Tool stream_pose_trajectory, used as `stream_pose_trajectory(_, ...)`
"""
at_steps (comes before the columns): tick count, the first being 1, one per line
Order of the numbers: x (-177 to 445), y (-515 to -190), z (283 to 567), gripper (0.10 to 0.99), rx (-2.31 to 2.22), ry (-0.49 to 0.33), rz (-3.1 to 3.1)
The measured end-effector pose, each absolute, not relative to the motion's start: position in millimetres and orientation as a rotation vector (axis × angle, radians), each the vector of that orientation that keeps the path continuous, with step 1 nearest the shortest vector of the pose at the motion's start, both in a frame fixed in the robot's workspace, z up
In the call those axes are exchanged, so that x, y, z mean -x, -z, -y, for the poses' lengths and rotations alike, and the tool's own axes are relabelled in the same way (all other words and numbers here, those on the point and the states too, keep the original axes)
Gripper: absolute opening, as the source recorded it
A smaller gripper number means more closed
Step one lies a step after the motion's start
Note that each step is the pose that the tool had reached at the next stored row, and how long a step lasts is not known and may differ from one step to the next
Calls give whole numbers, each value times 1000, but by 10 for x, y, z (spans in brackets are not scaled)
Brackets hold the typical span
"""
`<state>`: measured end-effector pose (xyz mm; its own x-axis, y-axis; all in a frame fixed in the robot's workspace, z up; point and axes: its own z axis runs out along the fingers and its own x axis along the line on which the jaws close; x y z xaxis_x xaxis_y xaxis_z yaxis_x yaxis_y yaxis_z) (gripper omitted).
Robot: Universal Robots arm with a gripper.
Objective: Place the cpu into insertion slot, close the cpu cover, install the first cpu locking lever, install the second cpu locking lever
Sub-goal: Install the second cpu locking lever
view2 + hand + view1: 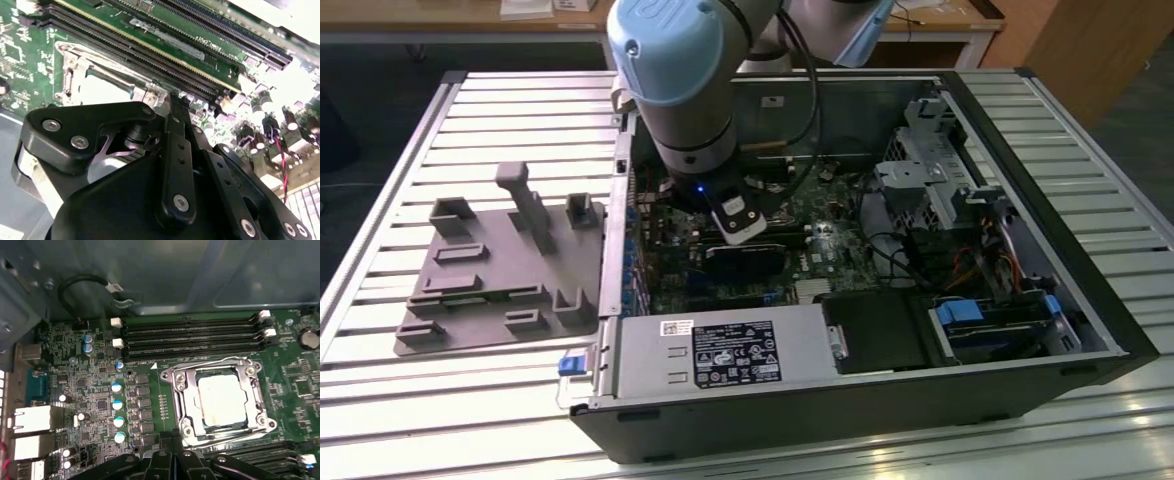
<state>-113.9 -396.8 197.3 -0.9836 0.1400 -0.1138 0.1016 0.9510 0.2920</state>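
The matte black pincer (175, 100) hangs low over the green motherboard (90, 385) inside the open computer case (1014, 300); its two slim fingers are drawn narrow, tips pressed together, with nothing between them. In both wrist views the tips sit just beside the insertion slot (220, 400), at the edge of its silvery frame.

The cpu (221, 399), a flat square with a pale, smooth, slightly glossy face, lies in the slot. The cpu cover (186, 405), thin bright stamped metal with a square window, lies down flat around the chip, so that the chip's face shows through the window. Whether the thin wire levers along the frame are latched I cannot tell.

Beyond the socket run long black ribbed memory slots (192, 337), and small round silver-topped capacitors (117, 405) stand in a row beside it.

In the exterior view, the pale blue rounded arm (674, 80) reaches down into the case, which lies on a ribbed metal tabletop (427, 400). A grey moulded fixture (500, 270) rests at the exterior view's left.
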Motion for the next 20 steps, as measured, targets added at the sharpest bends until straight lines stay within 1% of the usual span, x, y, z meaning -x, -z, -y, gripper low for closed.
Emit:
stream_pose_trajectory(7, 1134, -2146, 3968, 106, -185, -433, -2971)
stream_pose_trajectory(20, 900, -2148, 3968, 106, -211, -418, -2968)
